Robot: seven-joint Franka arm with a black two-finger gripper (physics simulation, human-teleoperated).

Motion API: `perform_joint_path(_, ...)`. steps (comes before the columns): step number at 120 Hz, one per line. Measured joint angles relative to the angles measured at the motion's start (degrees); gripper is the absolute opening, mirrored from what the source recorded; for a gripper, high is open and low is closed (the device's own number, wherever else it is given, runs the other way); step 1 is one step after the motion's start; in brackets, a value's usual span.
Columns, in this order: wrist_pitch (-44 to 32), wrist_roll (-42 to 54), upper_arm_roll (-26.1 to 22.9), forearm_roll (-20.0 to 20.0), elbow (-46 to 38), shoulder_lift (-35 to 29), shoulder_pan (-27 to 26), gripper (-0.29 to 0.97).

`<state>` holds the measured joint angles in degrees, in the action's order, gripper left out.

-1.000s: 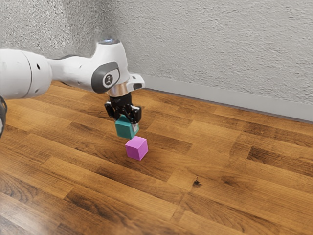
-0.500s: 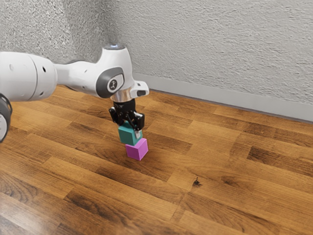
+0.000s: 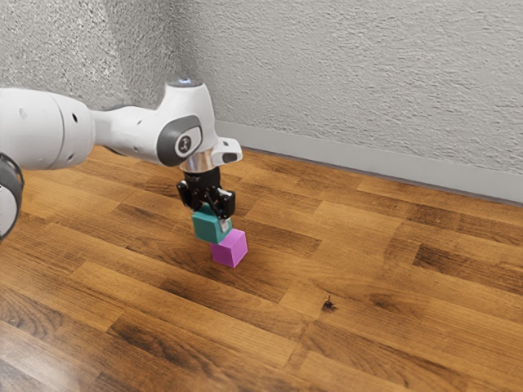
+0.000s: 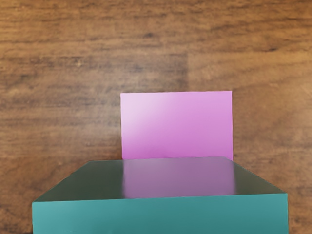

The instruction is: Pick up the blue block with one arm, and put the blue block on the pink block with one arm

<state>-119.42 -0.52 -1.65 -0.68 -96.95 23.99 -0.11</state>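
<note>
Exterior view: the white Franka arm (image 3: 122,135) reaches down from the exterior view's left. Its black fingers (image 3: 219,208) are clamped on two sides of the small blue-green block (image 3: 209,228), which is the task's blue block. That block hangs low over the small pink block (image 3: 230,248) on the brown wood-plank worktop (image 3: 392,310). It sits a little toward the exterior view's left of the pink one, and I cannot tell whether the two faces touch or a thin gap remains.

Wrist view: the blue-green block (image 4: 161,214) lies just under the hand, with the pink block's (image 4: 176,124) top face showing beyond it against the worktop (image 4: 58,73). The edges of the two cubes run parallel, so the yaw looks right. Their centres, though, are slightly out of line sideways.

The step in hand looks like the placing, and the task seems close to its end. To do it well, I would first nudge the hand toward the pink block until the held cube is squarely above it. Then I would lower straight down, slowly, until the faces meet flat. Only then should the fingers part, and the hand should rise vertically so it does not drag the top cube. The main risk is letting go while off-centre: the blue-green block could overhang, tip off, or push the light pink block aside.
</note>
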Motion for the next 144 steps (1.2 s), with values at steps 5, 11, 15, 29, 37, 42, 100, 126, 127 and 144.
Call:
perform_joint_path(5,-0.2,0.1,-0.1,0.0,0.4,0.4,-0.1,0.35)
perform_joint_path(11,-0.4,0.2,-0.2,0.0,0.7,0.8,-0.2,0.35)
perform_joint_path(15,-0.5,0.2,-0.2,0.0,0.9,1.0,-0.2,0.35)
perform_joint_path(29,-0.8,0.4,-0.3,-0.1,2.3,2.1,-0.5,0.35)
perform_joint_path(37,-0.9,0.4,-0.3,-0.2,2.8,2.6,-0.5,0.35)
perform_joint_path(42,-0.9,0.5,-0.3,-0.2,2.9,2.7,-0.5,0.35)
perform_joint_path(100,-1.0,1.4,-0.3,0.4,3.2,2.6,-0.7,0.55)
perform_joint_path(126,4.2,1.9,0.4,1.9,1.8,-13.8,-0.7,0.62)
perform_joint_path(127,4.8,1.9,0.6,2.0,1.6,-15.3,-0.7,0.62)
perform_joint_path(144,15.2,2.0,2.4,2.6,3.6,-27.6,1.2,0.64)
